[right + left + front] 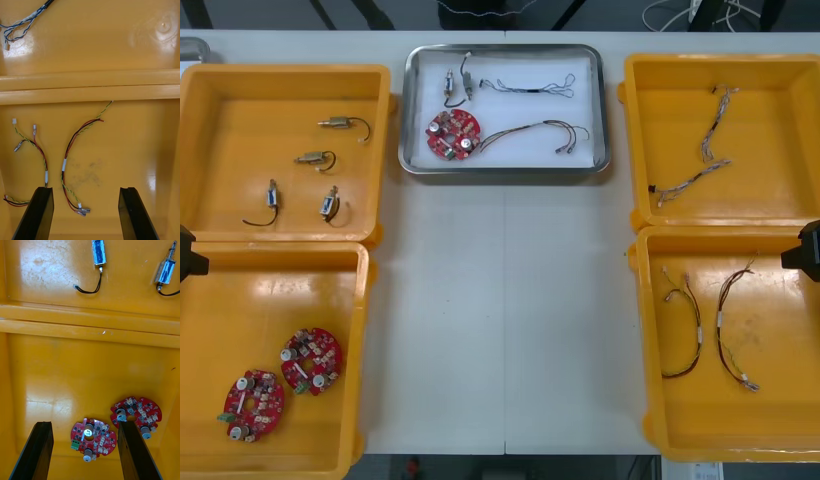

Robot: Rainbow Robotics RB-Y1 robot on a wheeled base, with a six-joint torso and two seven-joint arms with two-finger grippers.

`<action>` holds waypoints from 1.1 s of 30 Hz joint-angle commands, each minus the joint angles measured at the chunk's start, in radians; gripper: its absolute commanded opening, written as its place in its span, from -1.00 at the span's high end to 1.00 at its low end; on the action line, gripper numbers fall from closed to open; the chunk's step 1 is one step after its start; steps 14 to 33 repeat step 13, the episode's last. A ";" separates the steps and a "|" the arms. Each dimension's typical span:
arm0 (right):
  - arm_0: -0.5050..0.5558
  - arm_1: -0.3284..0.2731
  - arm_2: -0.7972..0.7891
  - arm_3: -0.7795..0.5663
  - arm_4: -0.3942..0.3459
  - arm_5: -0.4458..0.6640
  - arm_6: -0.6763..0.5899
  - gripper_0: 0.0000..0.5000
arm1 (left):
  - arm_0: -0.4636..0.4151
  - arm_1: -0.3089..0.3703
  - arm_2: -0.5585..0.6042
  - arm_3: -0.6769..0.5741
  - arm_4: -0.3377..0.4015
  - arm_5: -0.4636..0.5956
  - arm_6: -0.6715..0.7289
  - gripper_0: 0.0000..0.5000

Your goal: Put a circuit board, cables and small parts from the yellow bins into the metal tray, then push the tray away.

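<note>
The metal tray [505, 168], white inside, stands at the far middle of the table. In it lie a round red circuit board [453, 134], small metal parts [458, 82] and two thin cables [532, 130]. My left gripper [189, 256] [84, 425] hangs open over the near left yellow bin [270, 260], above two red circuit boards [93, 437] [310, 360]. My right gripper [807, 249] [85, 191] hangs open over the near right bin [650, 330], where two red and yellow cables [71, 157] [725, 325] lie. Neither gripper holds anything.
The far left bin [285, 75] holds several small metal parts [313, 158] [98, 252]. Twisted blue and white cables [705, 160] [20, 27] lie in the far right bin [720, 62]. Bare table [505, 320] runs between the bins, in front of the tray.
</note>
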 commanded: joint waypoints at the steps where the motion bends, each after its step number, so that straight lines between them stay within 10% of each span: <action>1: 0.013 -0.041 -0.021 -0.010 -0.007 0.003 -0.030 -1.00 | 0.017 -0.005 -0.011 -0.026 0.003 0.006 -0.090 -1.00; 33: 0.013 -0.041 -0.021 -0.010 -0.007 0.003 -0.030 -1.00 | 0.017 -0.005 -0.011 -0.026 0.003 0.006 -0.090 -1.00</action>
